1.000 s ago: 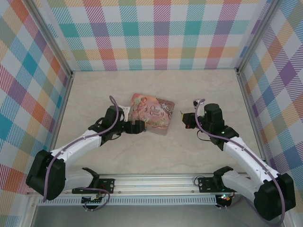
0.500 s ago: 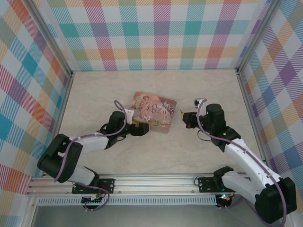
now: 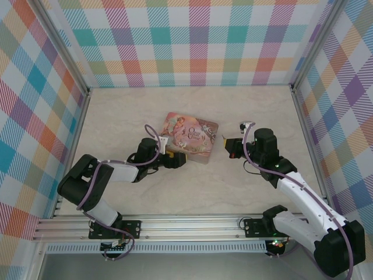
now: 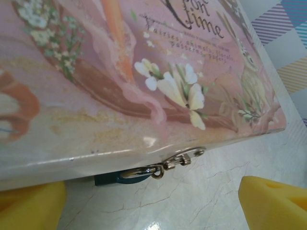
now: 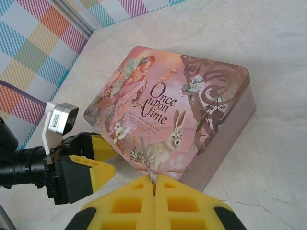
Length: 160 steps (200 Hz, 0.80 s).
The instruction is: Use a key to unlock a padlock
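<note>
Right gripper [image 5: 154, 181]: the yellow pads are pressed together, and the key [image 5: 147, 160] is pinched between them, its thin shaft pointing toward the tin [image 5: 168, 100].
Left gripper [image 3: 176, 158]: the fingers [image 4: 29, 206] are spread wide along the tin's near edge. Nothing is gripped.
Padlock [image 4: 111, 178]: it is hung by its shackle from the tin's metal clasp [image 4: 182, 158], between the left pads. Its blue body is partly hidden under the tin's edge.
Tin: it is laid flat on the table [image 3: 192, 111], between the two grippers.
</note>
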Each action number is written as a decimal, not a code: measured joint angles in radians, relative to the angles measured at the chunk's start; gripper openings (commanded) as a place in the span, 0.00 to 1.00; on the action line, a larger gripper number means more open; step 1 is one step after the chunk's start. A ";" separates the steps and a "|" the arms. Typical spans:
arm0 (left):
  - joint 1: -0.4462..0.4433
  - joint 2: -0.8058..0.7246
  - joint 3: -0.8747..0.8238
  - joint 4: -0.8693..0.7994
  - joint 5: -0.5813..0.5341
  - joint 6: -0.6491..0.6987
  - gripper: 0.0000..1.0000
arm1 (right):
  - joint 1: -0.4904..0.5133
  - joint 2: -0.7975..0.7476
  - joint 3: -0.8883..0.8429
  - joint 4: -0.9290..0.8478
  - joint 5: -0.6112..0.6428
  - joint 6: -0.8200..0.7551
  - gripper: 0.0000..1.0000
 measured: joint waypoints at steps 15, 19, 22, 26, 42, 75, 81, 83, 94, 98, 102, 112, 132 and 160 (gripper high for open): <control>-0.003 0.018 0.000 0.014 0.006 -0.011 0.91 | 0.000 0.000 -0.001 0.000 0.000 0.000 0.05; -0.004 0.023 0.000 0.017 0.007 -0.013 0.91 | 0.000 0.000 -0.001 0.000 0.000 0.000 0.05; -0.005 0.026 0.000 0.020 0.008 -0.015 0.91 | 0.000 0.000 -0.001 0.000 0.000 0.000 0.05; -0.006 0.029 0.000 0.024 0.008 -0.017 0.90 | 0.000 0.000 -0.002 0.001 0.000 0.000 0.05; -0.011 0.048 0.003 0.040 0.018 -0.031 0.87 | 0.000 0.000 -0.007 0.001 0.000 0.000 0.05; -0.018 0.085 0.021 0.068 0.034 -0.047 0.84 | 0.000 0.000 -0.018 0.001 0.000 0.000 0.05; -0.019 0.089 0.021 0.073 0.034 -0.050 0.83 | 0.000 0.000 -0.018 0.001 0.000 0.000 0.05; -0.019 0.089 0.021 0.075 0.034 -0.050 0.82 | 0.000 0.000 -0.019 0.001 0.000 0.000 0.05; -0.019 0.094 0.023 0.084 0.039 -0.061 0.80 | 0.000 -0.002 -0.021 0.001 0.000 0.000 0.05; -0.019 0.097 0.024 0.087 0.042 -0.062 0.80 | 0.000 -0.002 -0.023 0.001 0.000 0.000 0.05; -0.020 0.098 0.026 0.087 0.044 -0.066 0.80 | 0.000 -0.003 -0.024 0.001 0.000 0.000 0.05; -0.021 0.101 0.029 0.089 0.050 -0.072 0.78 | 0.000 -0.008 -0.027 0.000 0.000 0.000 0.05; -0.028 0.101 0.034 0.096 0.059 -0.087 0.76 | 0.000 -0.011 -0.031 0.000 0.000 0.000 0.05; -0.040 0.101 0.035 0.125 0.067 -0.120 0.73 | 0.000 -0.011 -0.031 0.001 0.000 0.000 0.05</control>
